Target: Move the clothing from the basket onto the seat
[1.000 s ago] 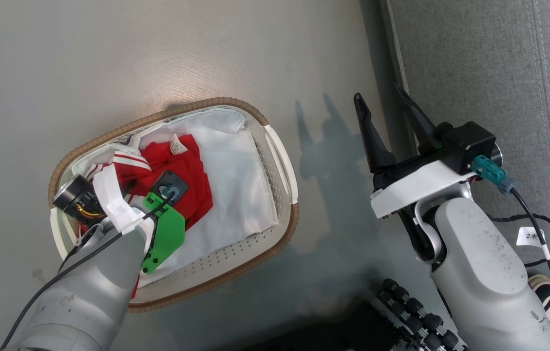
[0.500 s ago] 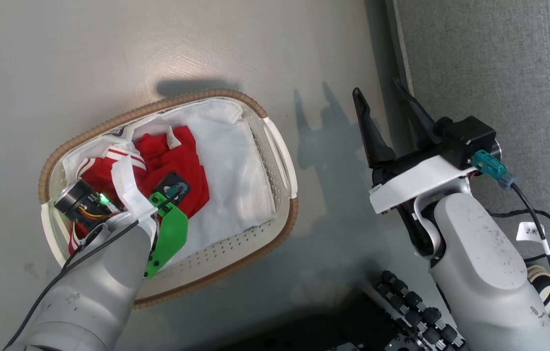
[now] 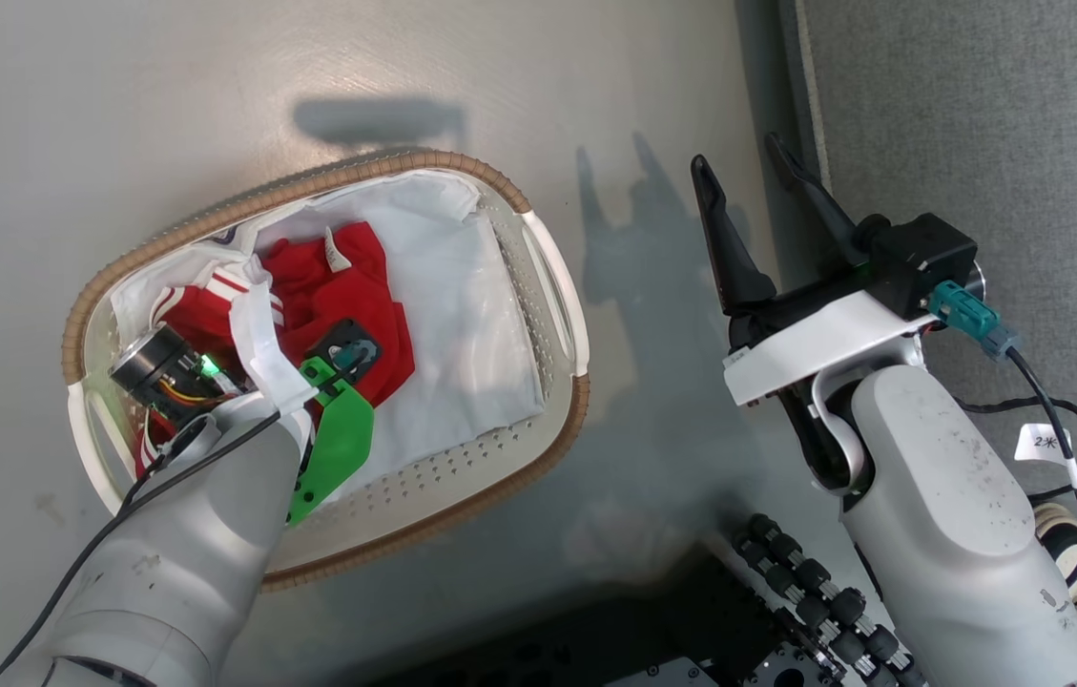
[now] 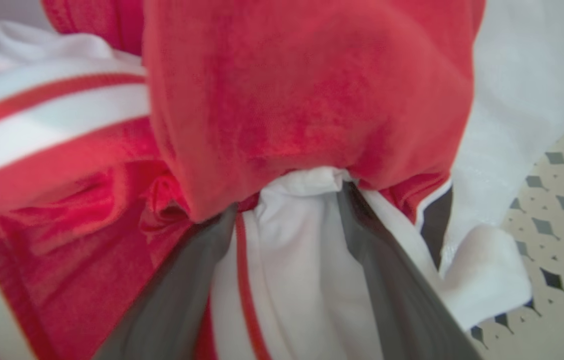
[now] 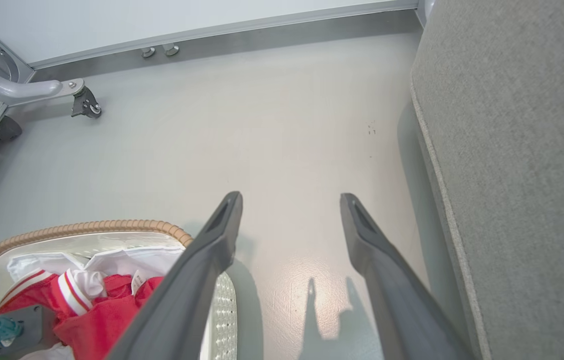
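The red clothing [image 3: 347,296] is bunched in the basket [image 3: 538,277] on the grey floor [image 3: 118,114], atop the white liner [image 3: 462,315]. A fold of red-and-white fabric lies between the open left gripper [image 4: 286,215] fingers — buried in the pile. The right gripper [image 3: 753,176] is held spread and empty above the floor, beside the seat [image 3: 977,114].

Left gripper [image 4: 286,200] fingertips buried in the folds of the clothing [image 4: 306,90], their ends out of sight, nearby fabric blurred, lettering unreadable, basket [image 3: 538,277] near-left rim hidden under the left forearm, seat [image 3: 977,114] cut off at the right edge
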Controlling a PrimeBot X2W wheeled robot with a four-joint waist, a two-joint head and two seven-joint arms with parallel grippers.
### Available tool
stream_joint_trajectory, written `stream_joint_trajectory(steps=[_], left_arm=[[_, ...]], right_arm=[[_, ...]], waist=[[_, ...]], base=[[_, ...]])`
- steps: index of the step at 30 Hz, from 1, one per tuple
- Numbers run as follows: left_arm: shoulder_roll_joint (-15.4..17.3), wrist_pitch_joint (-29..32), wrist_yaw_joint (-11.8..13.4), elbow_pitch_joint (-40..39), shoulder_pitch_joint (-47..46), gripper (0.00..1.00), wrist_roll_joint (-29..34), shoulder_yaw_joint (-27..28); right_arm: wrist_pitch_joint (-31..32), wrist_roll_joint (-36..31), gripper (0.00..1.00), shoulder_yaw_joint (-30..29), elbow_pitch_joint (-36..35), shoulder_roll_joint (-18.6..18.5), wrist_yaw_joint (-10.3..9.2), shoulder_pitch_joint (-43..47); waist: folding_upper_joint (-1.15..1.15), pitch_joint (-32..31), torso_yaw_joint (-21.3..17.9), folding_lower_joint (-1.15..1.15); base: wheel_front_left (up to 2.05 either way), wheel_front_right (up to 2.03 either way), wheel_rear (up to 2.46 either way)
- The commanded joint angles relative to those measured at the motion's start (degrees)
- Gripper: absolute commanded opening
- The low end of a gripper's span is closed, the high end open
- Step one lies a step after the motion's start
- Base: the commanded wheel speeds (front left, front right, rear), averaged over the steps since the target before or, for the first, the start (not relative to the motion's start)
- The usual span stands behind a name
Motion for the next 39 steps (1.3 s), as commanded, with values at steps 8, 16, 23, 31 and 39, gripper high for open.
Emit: stream_joint_trajectory(steps=[8,16,23,31,39], left_arm=[[-0.10,-0.11,0.26,0.06,-1.86,0.00,-0.88,-0.95],[-1.96,-5.59,0.42,-0.38,-1.74,0.00,-3.10,-0.80],[-2.56,-13.31,-1.13,-0.96,1.32,0.00,-6.00,-0.82],[-2.51,-24.48,-3.17,-0.58,5.89,0.00,-11.05,0.42],[-2.70,-29.07,-3.49,-4.27,10.76,0.00,-18.21,-0.92]], right_arm=[[-0.10,0.04,1.00,-0.60,0.27,-0.18,-0.08,-0.55],[-0.10,-0.12,1.00,-1.68,1.37,-0.18,-0.08,-0.62],[-0.10,-1.18,1.00,-2.36,2.78,-0.20,-0.08,0.87],[-0.10,-2.75,1.00,-3.42,5.29,-0.22,-0.08,4.02],[-0.10,-4.42,1.00,-5.15,7.71,-0.23,-0.08,8.12]], waist=[[0.00,1.04,0.50,0.00],[0.00,-1.95,1.59,0.00],[0.00,-8.09,3.32,0.00],[0.00,-17.04,6.32,0.00],[0.00,-25.50,9.72,0.00]], base=[[0.00,0.00,0.00],[0.00,0.00,0.00],[0.00,0.00,0.00],[0.00,0.00,0.00],[0.00,0.00,0.00]])
